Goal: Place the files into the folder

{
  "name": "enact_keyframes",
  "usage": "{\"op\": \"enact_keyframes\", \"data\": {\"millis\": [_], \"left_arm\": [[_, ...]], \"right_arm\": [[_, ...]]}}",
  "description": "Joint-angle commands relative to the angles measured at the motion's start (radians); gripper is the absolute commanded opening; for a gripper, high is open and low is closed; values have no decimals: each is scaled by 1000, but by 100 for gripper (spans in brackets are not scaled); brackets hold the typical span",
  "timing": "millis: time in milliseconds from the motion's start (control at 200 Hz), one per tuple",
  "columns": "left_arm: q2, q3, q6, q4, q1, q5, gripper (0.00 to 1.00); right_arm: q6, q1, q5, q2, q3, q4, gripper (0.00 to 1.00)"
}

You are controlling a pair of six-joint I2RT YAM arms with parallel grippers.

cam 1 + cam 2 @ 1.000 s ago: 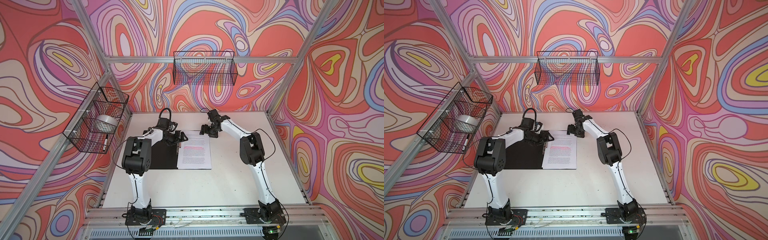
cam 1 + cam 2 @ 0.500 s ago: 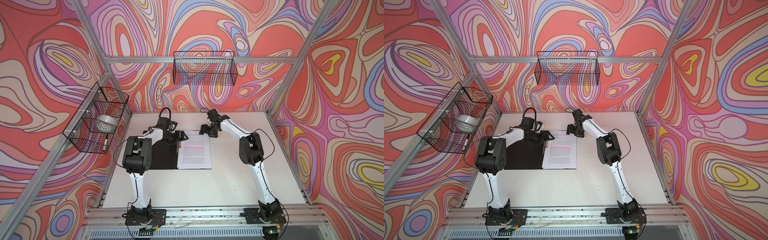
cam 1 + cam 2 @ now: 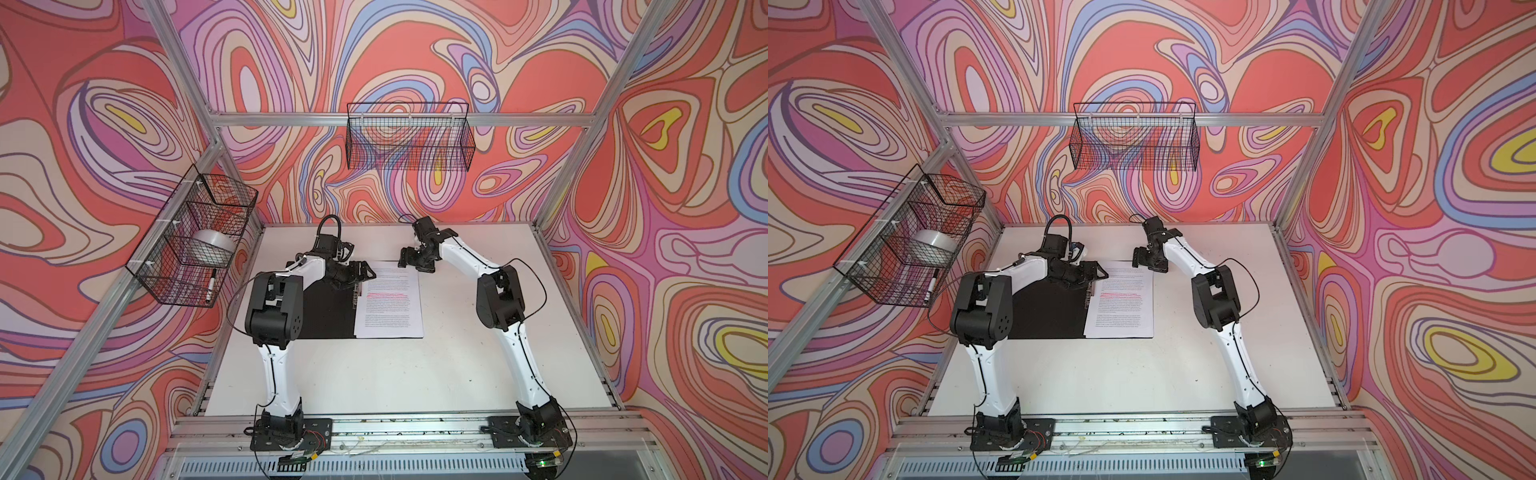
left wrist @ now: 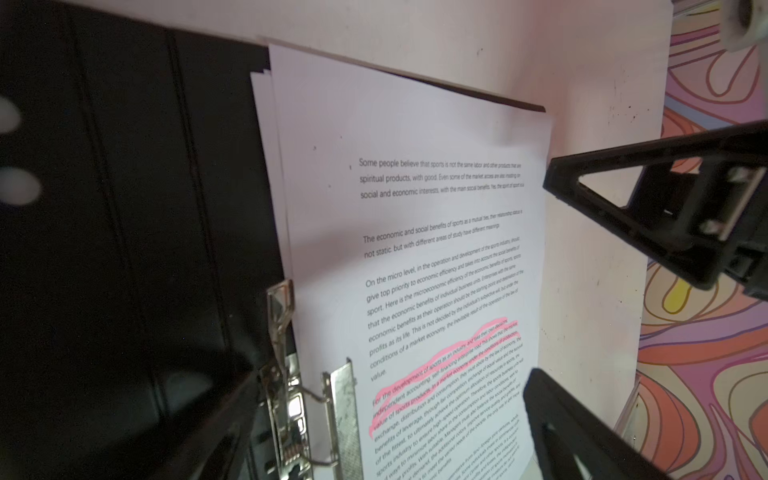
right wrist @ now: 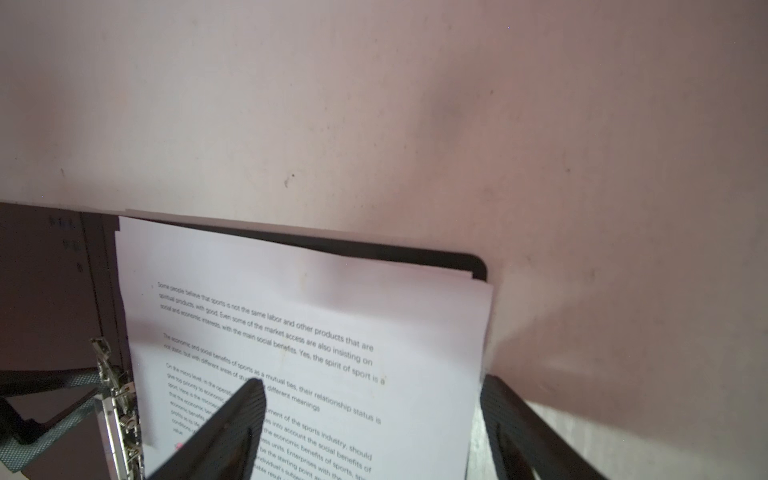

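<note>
The folder [image 3: 328, 316] [image 3: 1050, 311] lies open on the white table, black inside up. The files [image 3: 390, 303] [image 3: 1125, 303], white sheets with pink highlighted lines, lie stacked on its right half beside the metal spine clip [image 4: 291, 395] [image 5: 116, 407]. My left gripper [image 3: 365, 272] [image 3: 1098, 272] [image 4: 392, 376] hangs open over the spine at the folder's far end, holding nothing. My right gripper [image 3: 405, 259] [image 3: 1138, 259] [image 5: 374, 388] is open above the files' far right corner. One of its fingers [image 5: 249, 399] is over the text and the other lies past the sheet's edge.
A wire basket [image 3: 195, 245] on the left wall holds a white bowl [image 3: 212, 245] and a marker [image 3: 210, 286]. Another wire basket [image 3: 409, 137] hangs on the back wall. Aluminium frame posts bound the table, and both arm bases stand at its front rail.
</note>
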Motion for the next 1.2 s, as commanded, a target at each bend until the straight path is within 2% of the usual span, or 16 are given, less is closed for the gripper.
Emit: {"op": "enact_keyframes", "data": {"millis": [0,496,621,821,1022,1197], "left_arm": [[31,11,-6,-10,7,-7,100],[49,25,-15,-11,10,8,100],[51,28,-17,-12,13,7,100],[-8,30,-5,-39,39,-1,100],[-140,38,55,-110,59,-34,100],[-250,-13,58,-158,64,-85,100]], "right_arm": [[0,2,4,42,39,1,86],[1,4,-84,56,50,25,86],[9,4,-65,23,32,43,86],[15,5,50,-123,-50,103,87],[22,4,64,-273,-128,121,86],[90,4,52,-454,-386,176,83]]}}
